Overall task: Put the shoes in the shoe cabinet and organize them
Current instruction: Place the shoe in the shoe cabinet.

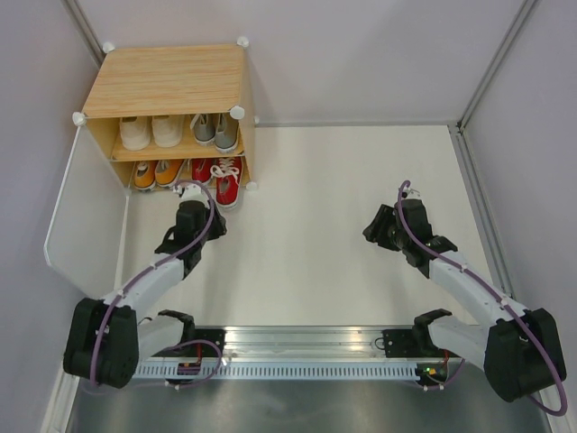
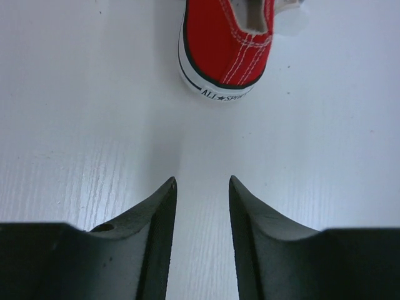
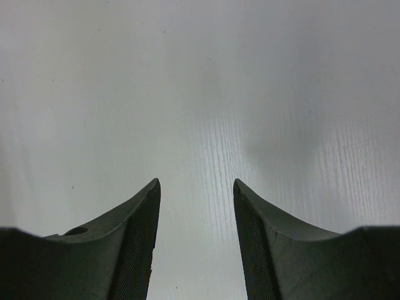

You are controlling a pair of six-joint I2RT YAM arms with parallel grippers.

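Cabinet (image 1: 171, 81) at the table's (image 1: 315, 253) far left corner holds the shoes (image 1: 167, 132), one red shoe (image 2: 225, 44) jutting heel-out from the bottom row; left gripper (image 2: 201, 181), spread and empty, lines up behind it, probably to push; right gripper (image 3: 195, 182) spread, idle.
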